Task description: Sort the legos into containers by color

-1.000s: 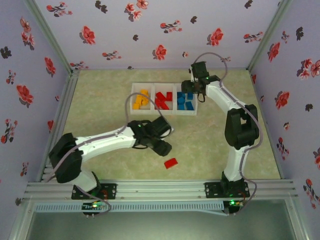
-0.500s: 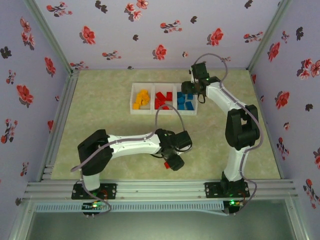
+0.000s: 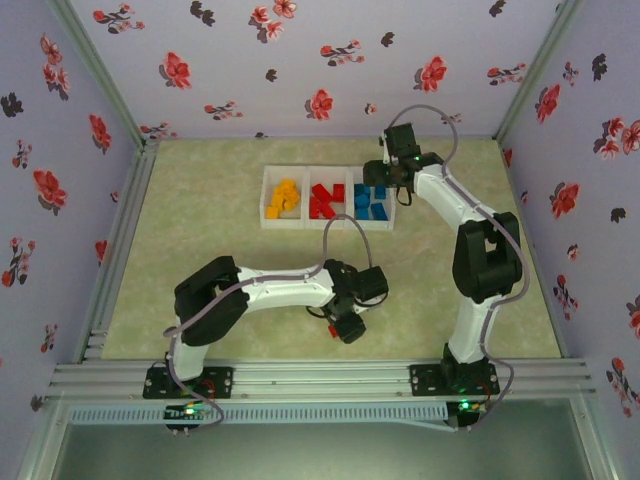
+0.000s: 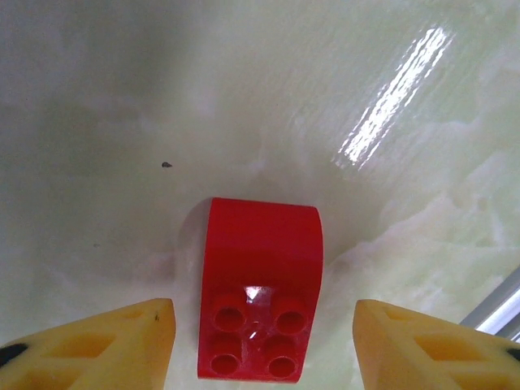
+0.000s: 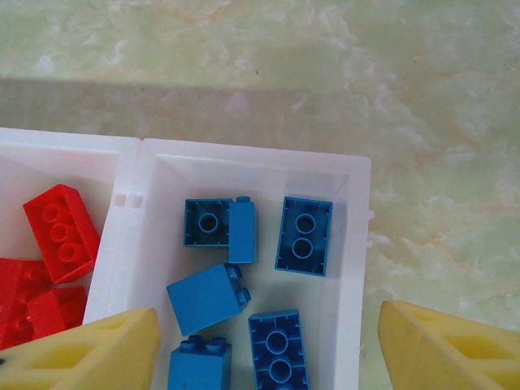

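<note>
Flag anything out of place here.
One red brick lies alone on the table, outside the bins, straddled by the open left end effector. The bins look sorted by color.

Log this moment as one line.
left gripper: open, astride red brick, not touching | right gripper: open, empty, above blue-brick bin | phase: pre-grasp

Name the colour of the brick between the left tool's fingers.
The brick is red; the left wrist view shows it best.
</note>
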Tool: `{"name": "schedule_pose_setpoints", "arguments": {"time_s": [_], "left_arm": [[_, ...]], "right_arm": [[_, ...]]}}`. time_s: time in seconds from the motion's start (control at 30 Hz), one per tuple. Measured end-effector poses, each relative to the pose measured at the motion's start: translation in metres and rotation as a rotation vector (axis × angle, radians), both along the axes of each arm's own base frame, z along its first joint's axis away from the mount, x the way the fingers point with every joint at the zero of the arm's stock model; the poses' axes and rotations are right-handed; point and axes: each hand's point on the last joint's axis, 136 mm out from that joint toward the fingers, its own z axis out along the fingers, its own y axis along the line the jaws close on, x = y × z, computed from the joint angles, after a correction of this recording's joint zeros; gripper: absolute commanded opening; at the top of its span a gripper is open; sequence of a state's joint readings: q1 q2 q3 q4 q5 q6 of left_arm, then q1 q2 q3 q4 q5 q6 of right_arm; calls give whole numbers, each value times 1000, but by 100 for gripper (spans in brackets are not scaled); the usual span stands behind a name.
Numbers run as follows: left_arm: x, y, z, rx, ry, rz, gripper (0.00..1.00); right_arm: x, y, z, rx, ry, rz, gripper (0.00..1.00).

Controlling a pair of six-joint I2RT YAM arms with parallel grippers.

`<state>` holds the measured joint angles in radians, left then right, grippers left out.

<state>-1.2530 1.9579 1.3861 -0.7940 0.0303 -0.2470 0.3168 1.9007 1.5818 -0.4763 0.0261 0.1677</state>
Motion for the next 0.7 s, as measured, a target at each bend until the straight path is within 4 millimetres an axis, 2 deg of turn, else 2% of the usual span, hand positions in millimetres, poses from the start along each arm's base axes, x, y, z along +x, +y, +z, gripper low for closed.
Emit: {"name": "schedule_pose_setpoints", "arguments": {"time_s": [0.2, 0.47, 0.7], "left_arm": [[0, 3, -3, 18, 0, -11, 43], [0, 6, -9, 51, 3, -13, 40], [4, 7, -9, 63, -19, -14, 26]], "right_arm": [[0, 0, 0, 0, -1, 0, 71], [-1, 0, -1, -1, 3, 0, 70], [-2, -1, -2, -2, 6, 0, 69]]}}
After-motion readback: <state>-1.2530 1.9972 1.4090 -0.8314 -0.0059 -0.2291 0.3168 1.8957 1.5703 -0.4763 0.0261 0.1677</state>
